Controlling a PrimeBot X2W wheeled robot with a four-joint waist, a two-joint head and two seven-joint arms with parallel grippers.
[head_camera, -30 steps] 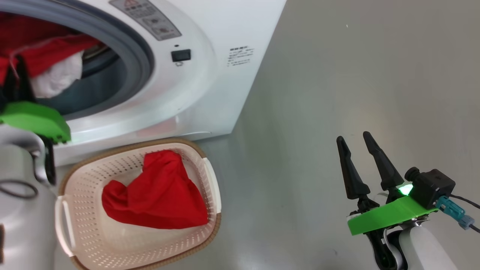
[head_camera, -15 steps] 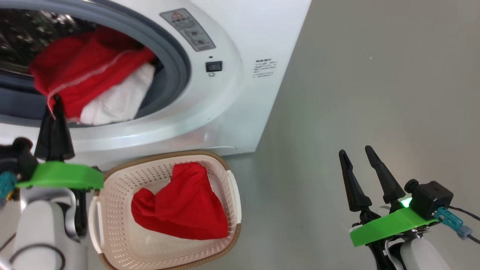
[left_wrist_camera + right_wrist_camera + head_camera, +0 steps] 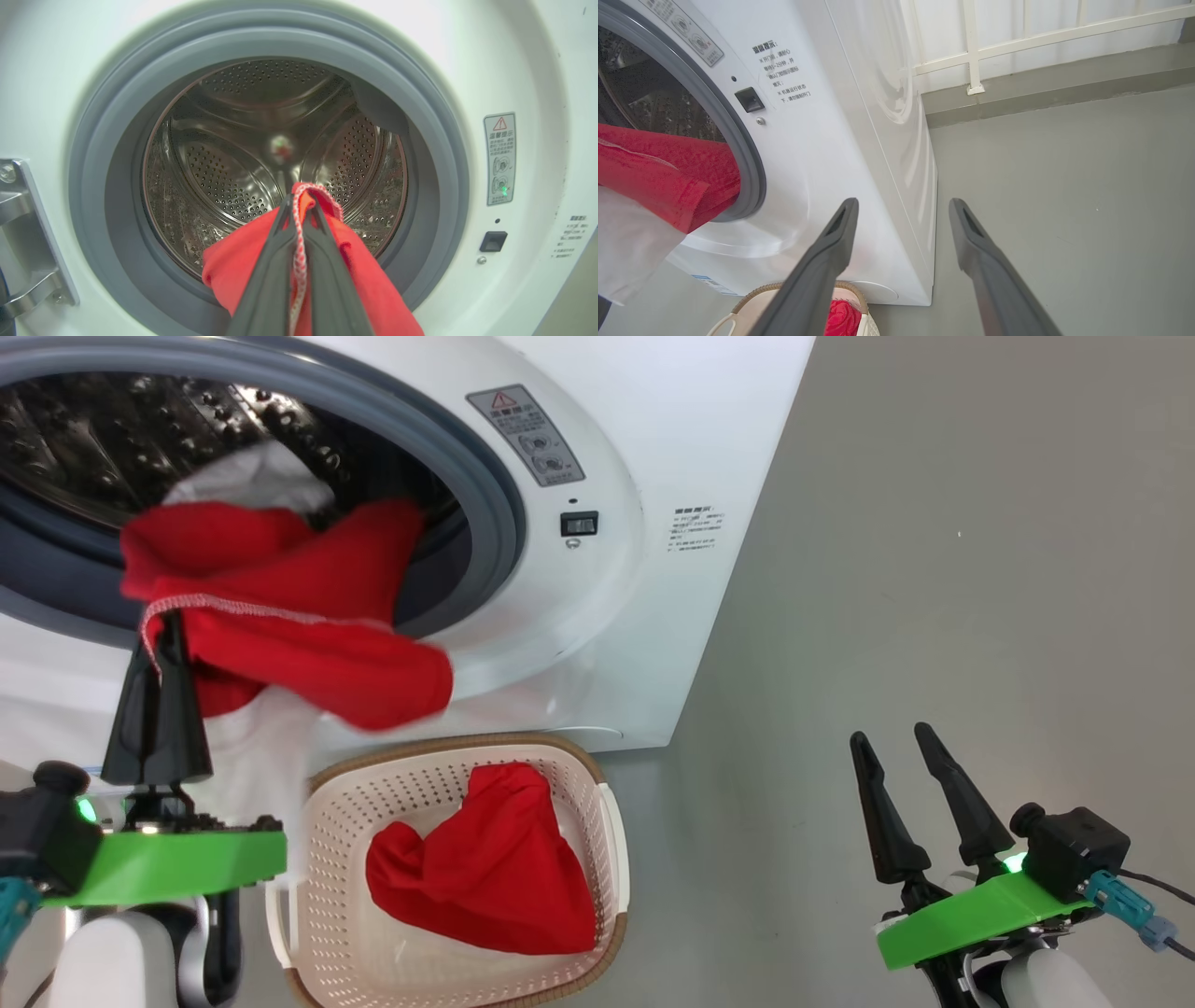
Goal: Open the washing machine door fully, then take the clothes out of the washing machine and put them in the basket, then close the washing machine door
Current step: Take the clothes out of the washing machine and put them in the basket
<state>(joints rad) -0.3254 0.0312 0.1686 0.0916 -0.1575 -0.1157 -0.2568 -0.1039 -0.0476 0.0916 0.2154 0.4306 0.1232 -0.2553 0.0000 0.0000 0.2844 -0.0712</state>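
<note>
- Black long-fingered left gripper [image 3: 170, 621]: jaws clenched on the white-stitched hem of a soft red-and-white garment [image 3: 308, 653].
- Black right gripper [image 3: 887, 735]: jaws spread, empty, above grey floor [image 3: 934, 569].
- Cream perforated plastic basket [image 3: 448, 754], brown rim: one red garment [image 3: 485, 877] inside.
- White front-loading washing machine [image 3: 709, 448]: held garment draped out over its grey rubber ring [image 3: 504, 523].
- Step, as judged: unloading. Next calls for carrying the garment over the basket, then releasing.

The head camera has been turned; the washing machine [image 3: 653, 644] and basket [image 3: 345, 859] are now framed further right. The red-and-white garment [image 3: 299, 653] has been drawn from inside the drum [image 3: 84, 439] out over the grey ring [image 3: 499, 537]; a red fold is now hung down the white front; the left gripper [image 3: 166, 625], pinched on the stitched hem, has been withdrawn with it.
</note>
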